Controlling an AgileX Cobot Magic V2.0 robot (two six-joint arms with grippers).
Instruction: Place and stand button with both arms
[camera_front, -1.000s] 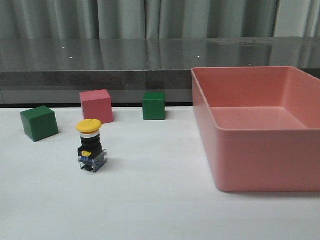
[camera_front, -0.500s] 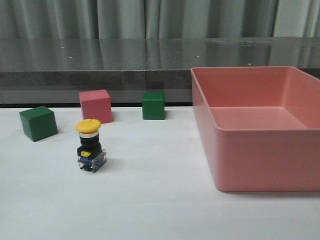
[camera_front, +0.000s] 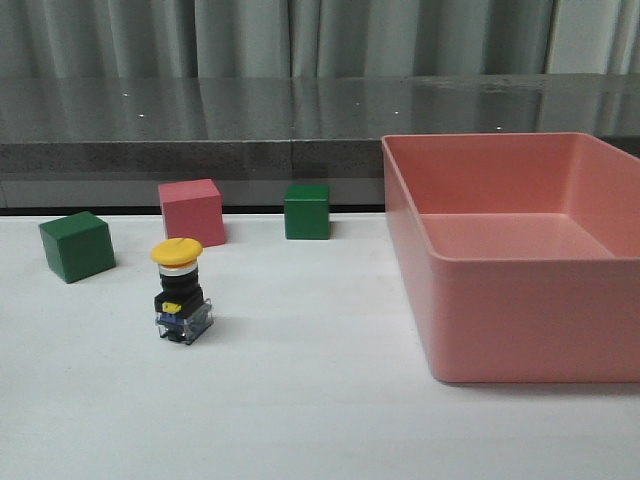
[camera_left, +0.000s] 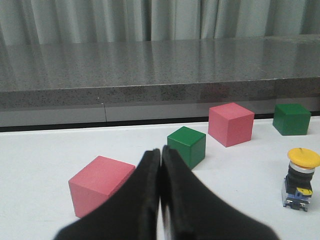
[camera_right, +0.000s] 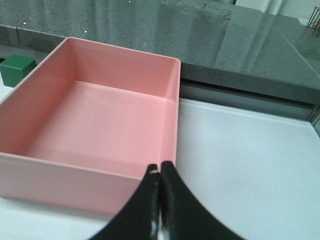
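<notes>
Two grippers in view, one per wrist camera; neither shows in the front view. Left gripper (camera_left: 160, 200): fingers pressed together tip to tip, nothing between them. Right gripper (camera_right: 160, 200): fingers likewise clenched on nothing.

Button (camera_front: 181, 292) stands upright on the white table (camera_front: 300, 400), yellow mushroom cap on top, black body below, clear-blue base block flat on the surface. Free-standing; nothing touches it.

Relative to left gripper: in the left wrist view the button (camera_left: 300, 178) sits well off to one side of the closed fingertips, apart from them, with bare table between. Closer to the fingertips in that view are a pink cube (camera_left: 100, 185), just beside them, and a green cube (camera_left: 187, 146) beyond them. A second pink cube (camera_left: 230, 123) and a second green cube (camera_left: 291, 119) stand farther back, near the grey ledge (camera_left: 150, 75).

Relative to right gripper: button not visible in the right wrist view. That gripper is held back in front of the pink bin (camera_right: 60, 177), fingertips only overlapping its near wall in that view. Bin interior holds nothing.

Front view layout: button at table left, in front of the pink cube (camera_front: 192, 212); green cube (camera_front: 77, 246) to its left, another green cube (camera_front: 307, 211) behind and to its right; pink bin (camera_front: 520, 320) well apart on the right.
</notes>
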